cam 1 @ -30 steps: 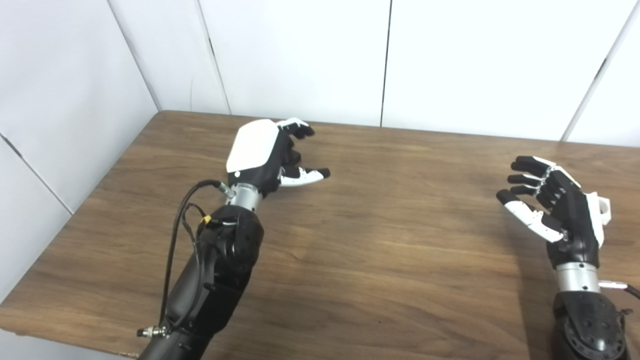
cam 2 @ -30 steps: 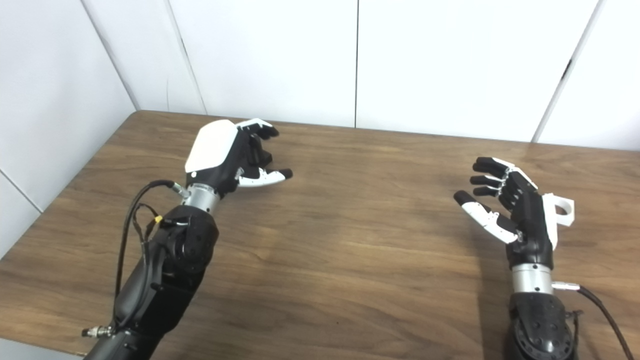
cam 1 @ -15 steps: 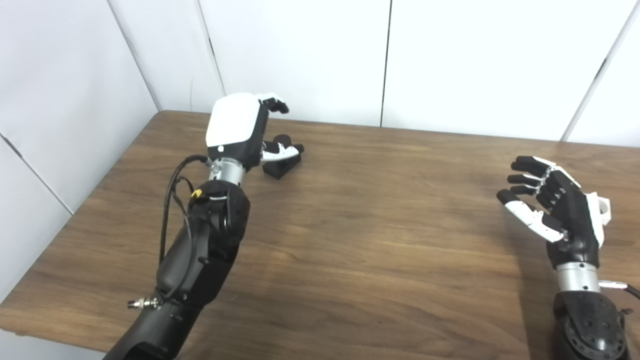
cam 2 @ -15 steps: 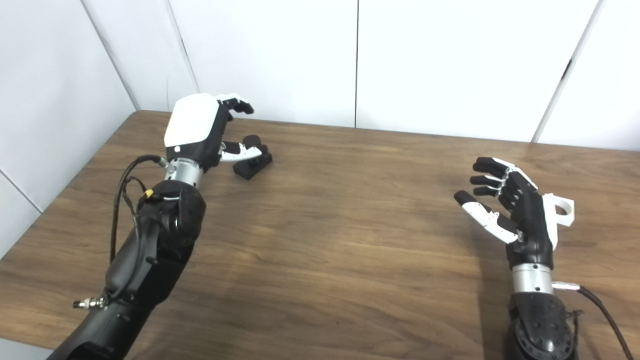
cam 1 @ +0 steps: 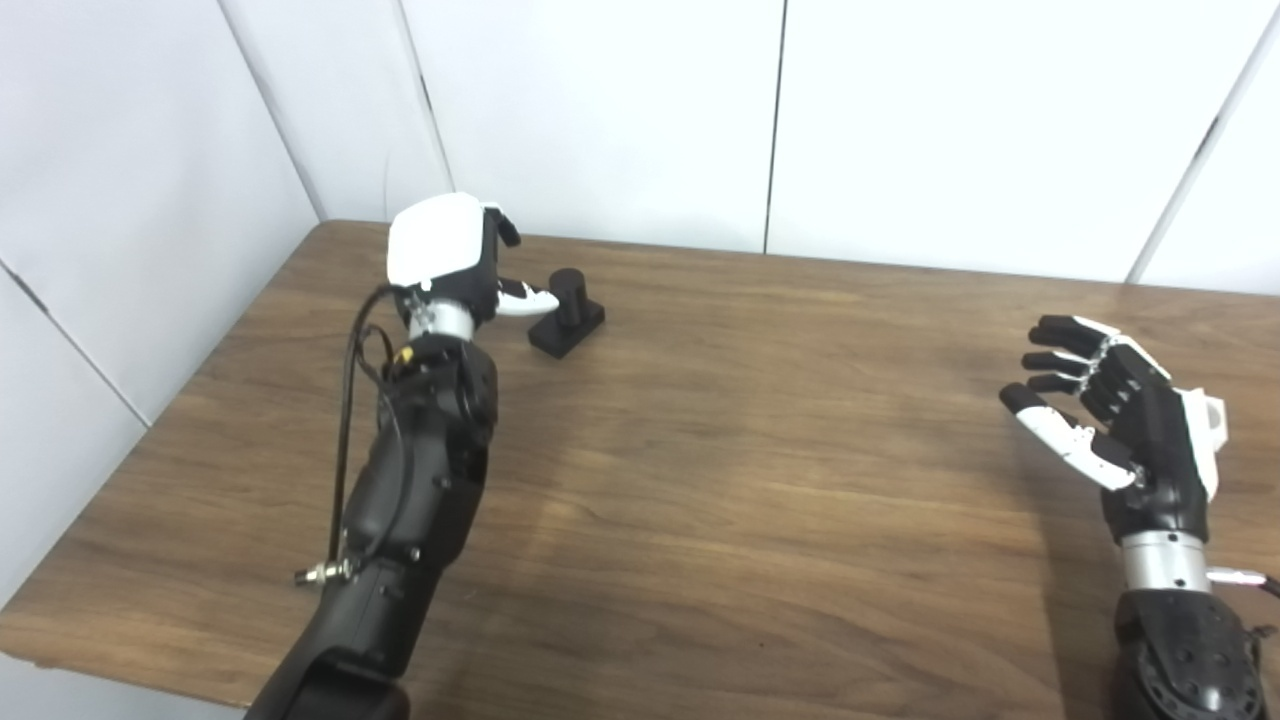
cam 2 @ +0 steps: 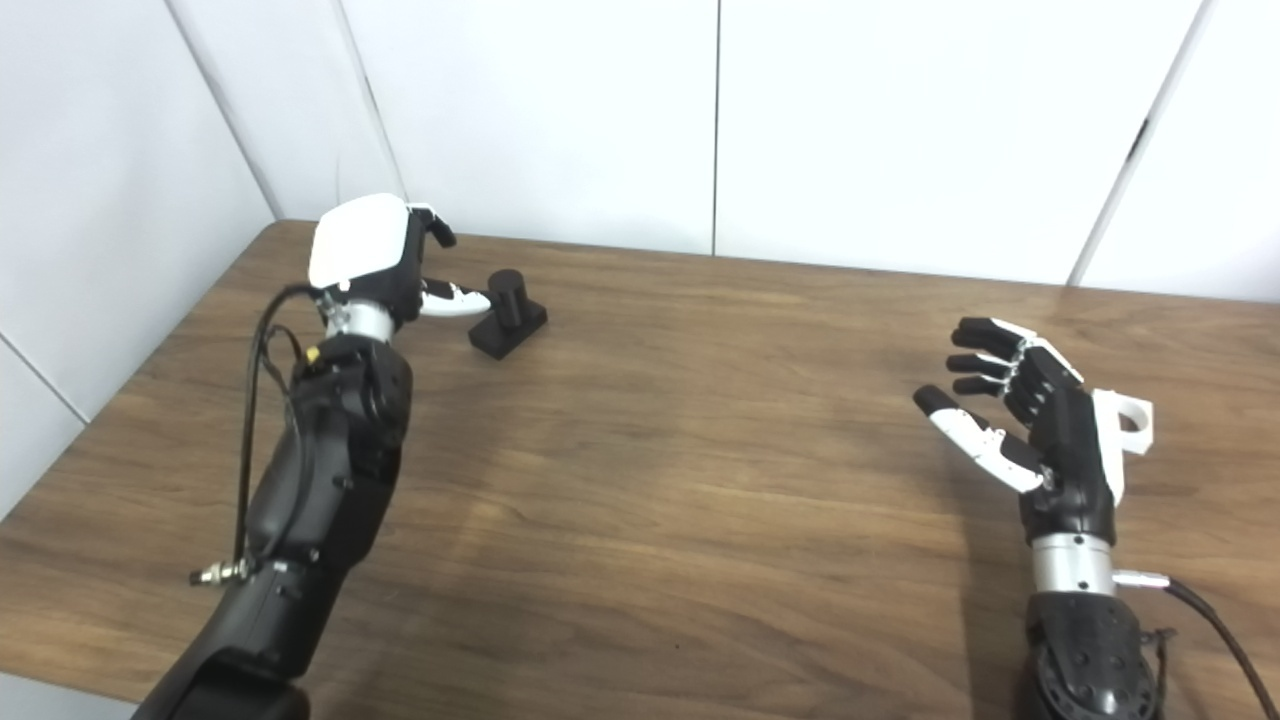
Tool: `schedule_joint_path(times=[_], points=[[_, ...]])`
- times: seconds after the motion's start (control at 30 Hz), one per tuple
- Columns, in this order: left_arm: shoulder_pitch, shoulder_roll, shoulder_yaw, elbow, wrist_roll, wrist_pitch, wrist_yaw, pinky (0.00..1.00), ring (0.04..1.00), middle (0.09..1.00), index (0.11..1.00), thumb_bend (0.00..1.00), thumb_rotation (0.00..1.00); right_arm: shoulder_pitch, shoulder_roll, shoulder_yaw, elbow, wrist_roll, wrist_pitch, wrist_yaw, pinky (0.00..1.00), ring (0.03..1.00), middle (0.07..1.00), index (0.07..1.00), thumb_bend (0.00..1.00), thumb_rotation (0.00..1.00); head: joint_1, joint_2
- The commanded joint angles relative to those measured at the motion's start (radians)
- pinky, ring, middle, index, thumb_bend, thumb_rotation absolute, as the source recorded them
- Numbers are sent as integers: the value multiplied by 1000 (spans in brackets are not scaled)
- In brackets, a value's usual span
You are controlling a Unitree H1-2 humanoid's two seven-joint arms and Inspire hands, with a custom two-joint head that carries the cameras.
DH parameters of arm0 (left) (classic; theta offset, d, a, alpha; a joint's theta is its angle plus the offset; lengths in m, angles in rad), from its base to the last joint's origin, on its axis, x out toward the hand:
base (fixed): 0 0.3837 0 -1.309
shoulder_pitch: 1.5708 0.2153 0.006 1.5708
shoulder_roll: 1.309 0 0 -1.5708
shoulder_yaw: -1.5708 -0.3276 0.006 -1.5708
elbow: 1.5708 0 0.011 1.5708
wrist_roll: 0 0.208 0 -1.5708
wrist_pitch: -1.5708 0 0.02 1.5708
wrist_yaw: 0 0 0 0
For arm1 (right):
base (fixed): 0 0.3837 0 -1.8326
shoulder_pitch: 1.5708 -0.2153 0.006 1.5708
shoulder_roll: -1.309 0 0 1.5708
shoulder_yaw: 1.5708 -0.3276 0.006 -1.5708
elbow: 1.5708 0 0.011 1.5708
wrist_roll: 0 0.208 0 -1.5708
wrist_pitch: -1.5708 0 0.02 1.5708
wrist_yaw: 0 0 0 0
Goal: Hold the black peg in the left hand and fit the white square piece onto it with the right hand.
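Left hand (cam 1: 445, 255) open, empty, thumb tip just beside the upright black peg (cam 1: 568, 310) standing to its right on the table (cam 1: 750, 450); right hand (cam 2: 1040, 430) open, empty, white square piece (cam 2: 1135, 425) behind it.

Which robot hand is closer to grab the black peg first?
The left robot hand. It is open right beside the black peg, its thumb almost reaching it. The right robot hand is open far across the table.
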Motion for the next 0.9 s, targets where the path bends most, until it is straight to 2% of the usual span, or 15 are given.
schedule_joint_path(times=[0.0, 0.03, 0.1, 0.23, 0.4, 0.53, 0.57, 0.67, 0.87], points=[[-85, 25, 14, -3, 49, 2, -104, 559, 789, 843, 587, 834, 318, -31, -7, -3, -24, 0, -15, 1, 575, 646, 696, 683, 708, 305, -1, 1], [-98, 32, 11, 2, 62, 3, -141, 541, 770, 815, 602, 875, 341, -31, -6, -2, -23, -1, -15, 1, 581, 645, 696, 683, 712, 313, -1, 1], [-119, 47, -1, 9, 85, 2, -202, 514, 748, 793, 612, 895, 354, -31, -5, -2, -22, -1, -15, 1, 586, 645, 696, 684, 712, 314, -1, 1], [-151, 58, -22, 29, 133, 2, -305, 489, 739, 779, 646, 892, 368, -31, -2, 0, -20, -9, -18, -5, 578, 645, 698, 682, 713, 318, -2, 2], [-161, 45, -34, 63, 179, 2, -346, 482, 742, 782, 652, 889, 364, -29, 5, 0, -26, -11, -13, -10, 575, 643, 698, 682, 712, 313, -9, 5], [-151, 39, -58, 114, 192, 2, -320, 434, 677, 721, 622, 898, 378, -27, 8, -2, -26, -10, -16, -13, 584, 647, 700, 680, 726, 329, -13, 5], [-149, 39, -62, 121, 196, 2, -317, 463, 708, 746, 643, 896, 388, -27, 8, -2, -26, -11, -17, -14, 586, 648, 702, 683, 723, 331, -13, 5], [-142, 32, -73, 159, 208, 2, -281, 500, 724, 750, 657, 903, 387, -25, 8, -2, -28, -15, -15, -16, 578, 646, 705, 685, 713, 329, -10, 5], [-124, 31, -117, 270, 241, 2, -161, 483, 695, 710, 615, 906, 415, -20, 15, -2, -38, -20, -6, -22, 578, 645, 703, 679, 707, 312, -13, 6]])
